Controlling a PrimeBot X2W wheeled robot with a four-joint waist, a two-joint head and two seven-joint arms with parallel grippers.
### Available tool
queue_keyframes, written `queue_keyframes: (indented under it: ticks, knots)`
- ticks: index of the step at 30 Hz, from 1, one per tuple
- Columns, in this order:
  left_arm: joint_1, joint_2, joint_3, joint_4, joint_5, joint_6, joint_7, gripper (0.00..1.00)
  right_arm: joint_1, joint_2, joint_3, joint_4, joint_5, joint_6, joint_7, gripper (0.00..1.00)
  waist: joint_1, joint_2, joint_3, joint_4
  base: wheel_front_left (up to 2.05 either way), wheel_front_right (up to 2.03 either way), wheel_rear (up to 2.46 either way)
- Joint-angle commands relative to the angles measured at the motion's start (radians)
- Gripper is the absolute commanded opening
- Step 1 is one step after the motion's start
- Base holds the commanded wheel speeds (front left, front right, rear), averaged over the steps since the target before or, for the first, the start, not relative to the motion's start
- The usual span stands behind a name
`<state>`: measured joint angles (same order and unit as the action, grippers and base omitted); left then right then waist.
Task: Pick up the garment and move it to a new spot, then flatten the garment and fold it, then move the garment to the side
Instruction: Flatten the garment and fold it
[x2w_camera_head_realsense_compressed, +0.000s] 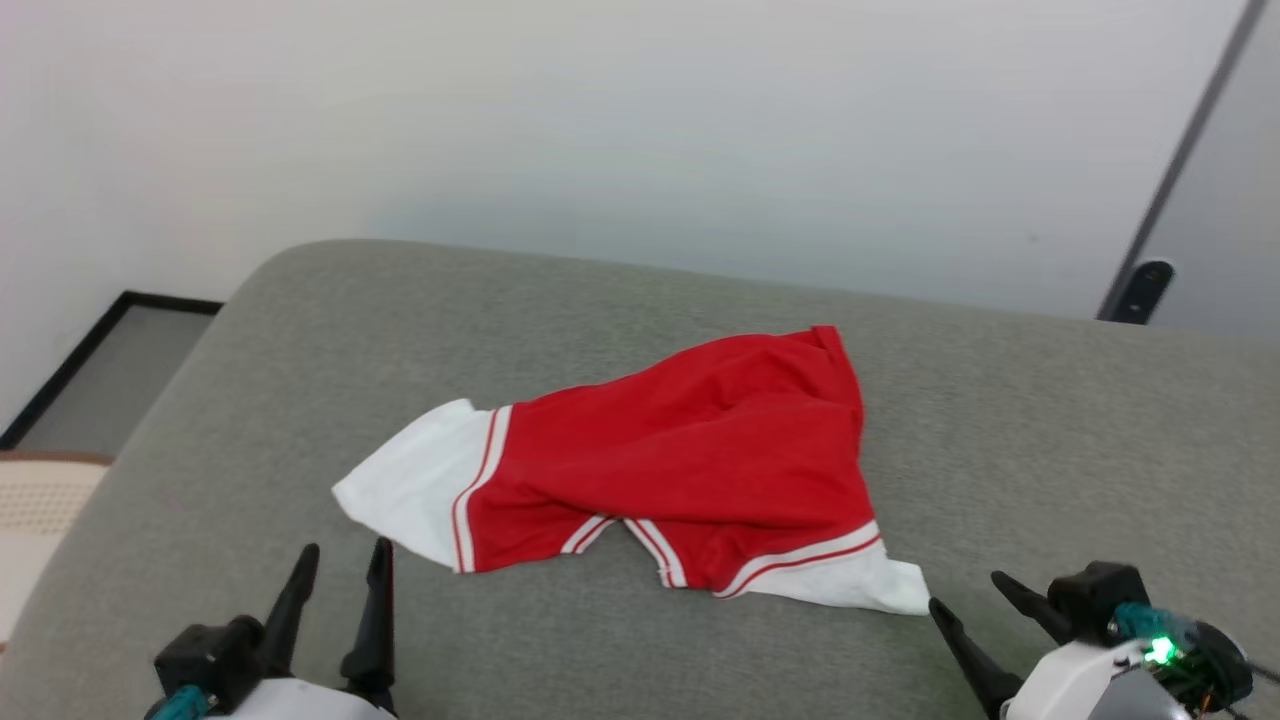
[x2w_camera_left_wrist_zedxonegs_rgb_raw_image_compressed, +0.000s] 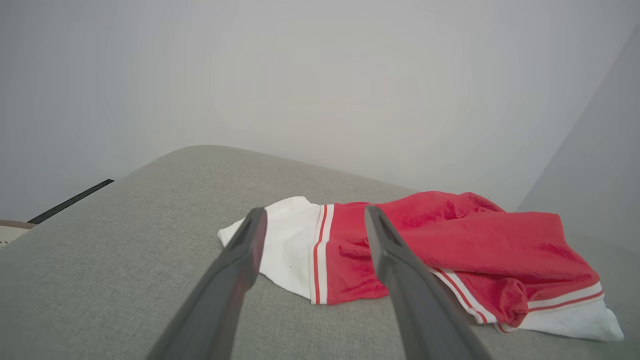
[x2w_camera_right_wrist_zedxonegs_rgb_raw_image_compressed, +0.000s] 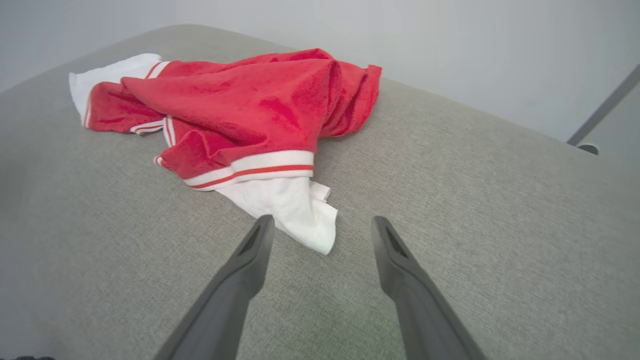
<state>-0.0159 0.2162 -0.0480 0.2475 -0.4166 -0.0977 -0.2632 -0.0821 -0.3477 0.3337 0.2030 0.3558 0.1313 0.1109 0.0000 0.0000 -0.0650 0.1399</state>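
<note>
Crumpled in a heap at the middle of the grey upholstered surface (x2w_camera_head_realsense_compressed: 520, 320): the garment (x2w_camera_head_realsense_compressed: 680, 450), red cloth bunched and folded over itself. One white sleeve (x2w_camera_head_realsense_compressed: 410, 490) spread out toward 8 o'clock of the head view, the other white sleeve (x2w_camera_head_realsense_compressed: 865, 588) trailing toward 4 o'clock, each edged with red-and-white striped trim. At 7 o'clock, the left gripper (x2w_camera_head_realsense_compressed: 345, 548), parted and empty, tips pointing to 12 and stopping just short of the near sleeve, apart from it. In the left wrist view, that sleeve framed between the two dark fingers (x2w_camera_left_wrist_zedxonegs_rgb_raw_image_compressed: 240, 260), with red cloth running off toward 3 o'clock. At 5 o'clock of the head view, the right gripper (x2w_camera_head_realsense_compressed: 966, 590), likewise spread wide and holding nothing, tips angled toward 10 o'clock, just beside the trailing sleeve's corner; touching or not, cannot tell. In the right wrist view, that white corner lying between the two fingertips, nearer the left one, the red body heaped toward 11 o'clock. Beyond the surface at 12 o'clock, a pale plain wall (x2w_camera_head_realsense_compressed: 640, 120); at 9 o'clock, a dark-framed patch of floor (x2w_camera_head_realsense_compressed: 110, 380); at 2 o'clock, a slanted dark strip (x2w_camera_head_realsense_compressed: 1185, 150).
</note>
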Motion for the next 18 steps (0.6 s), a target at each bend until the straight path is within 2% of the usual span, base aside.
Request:
queue_keyframes:
  ticks: [1,4,11,18]
  knots:
    - [-0.008,-0.004,0.001,0.002,-0.008,-0.003,0.000,1.00,-0.010,-0.007,0.009,-0.004,0.014,-0.001,0.010,1.00,0.0000,0.0000,-0.002,0.036,0.00,0.00,0.00]
    - [-0.004,-0.009,-0.016,0.017,-0.009,-0.015,-0.001,1.00,-0.042,-0.064,0.054,-0.017,0.087,-0.001,0.118,1.00,0.0000,0.0000,-0.005,0.070,0.00,0.00,0.00]
    - [0.005,-0.049,-0.004,0.008,0.010,-0.018,-0.001,1.00,-0.089,-0.142,0.081,-0.010,0.228,-0.001,0.330,1.00,0.0000,0.0000,-0.004,0.140,0.00,0.00,0.00]
    - [-0.031,-0.080,-0.005,-0.005,0.026,-0.025,-0.001,1.00,-0.186,-0.166,0.074,0.040,0.231,-0.001,0.482,1.00,0.0000,0.0000,0.043,0.207,0.00,0.00,0.00]
